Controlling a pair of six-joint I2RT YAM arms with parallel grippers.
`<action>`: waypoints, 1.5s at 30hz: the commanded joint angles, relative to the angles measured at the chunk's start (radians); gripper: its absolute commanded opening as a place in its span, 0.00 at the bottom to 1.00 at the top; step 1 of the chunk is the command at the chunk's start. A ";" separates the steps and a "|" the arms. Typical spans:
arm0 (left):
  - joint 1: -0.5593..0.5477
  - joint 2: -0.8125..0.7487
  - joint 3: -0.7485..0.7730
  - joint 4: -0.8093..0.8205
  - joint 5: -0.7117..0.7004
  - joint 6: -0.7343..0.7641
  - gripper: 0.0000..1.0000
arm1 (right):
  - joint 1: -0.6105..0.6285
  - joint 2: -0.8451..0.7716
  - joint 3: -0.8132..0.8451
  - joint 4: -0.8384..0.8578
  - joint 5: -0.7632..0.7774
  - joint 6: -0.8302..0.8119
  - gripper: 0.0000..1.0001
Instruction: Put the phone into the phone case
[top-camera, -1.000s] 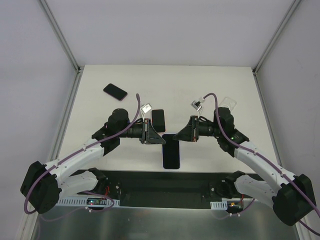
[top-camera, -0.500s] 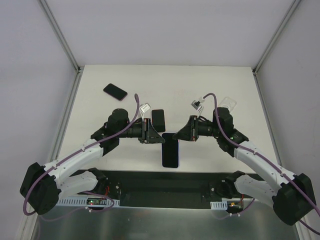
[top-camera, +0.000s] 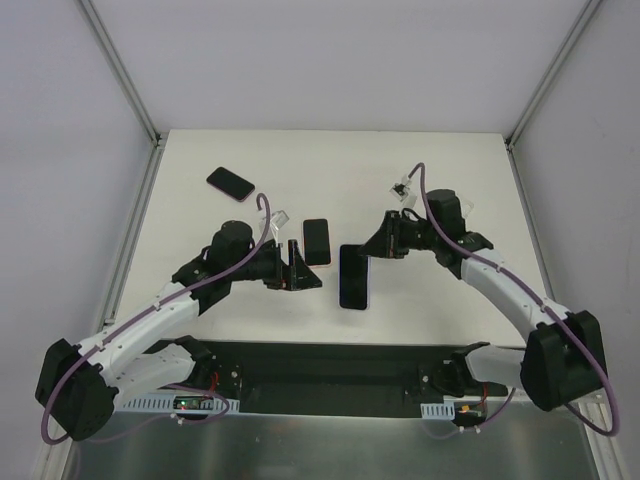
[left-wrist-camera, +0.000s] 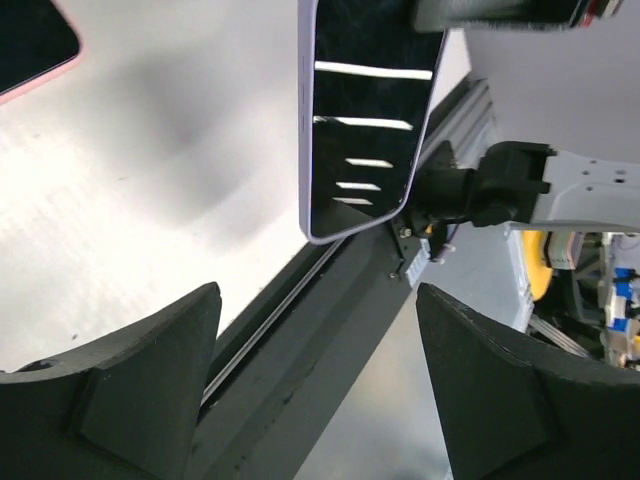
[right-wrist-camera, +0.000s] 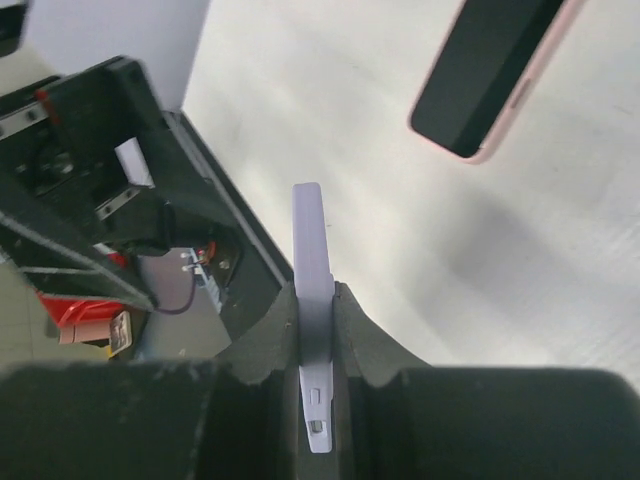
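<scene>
Top view: right gripper (top-camera: 368, 250) is pinching the phone (top-camera: 353, 277) by its far end, long axis running away from its fingers, back toward the robot; left gripper (top-camera: 303, 275) is standing wide just beside it. I judge this the carry step. Left wrist view: the phone (left-wrist-camera: 365, 120) face is hanging ahead of the spread fingers. Right wrist view: the phone (right-wrist-camera: 312, 260) is jutting edge-on out of the clamp; next it is needing alignment over the case, which I cannot pick out.
</scene>
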 joint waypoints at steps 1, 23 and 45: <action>0.018 -0.047 0.057 -0.172 -0.139 0.104 0.82 | -0.034 0.130 0.102 -0.067 0.013 -0.103 0.06; 0.034 -0.180 0.152 -0.466 -0.339 0.244 0.99 | -0.118 0.816 0.644 -0.145 -0.019 -0.146 0.07; 0.034 -0.165 0.161 -0.466 -0.376 0.238 0.99 | -0.147 0.948 0.776 -0.202 0.139 -0.127 0.28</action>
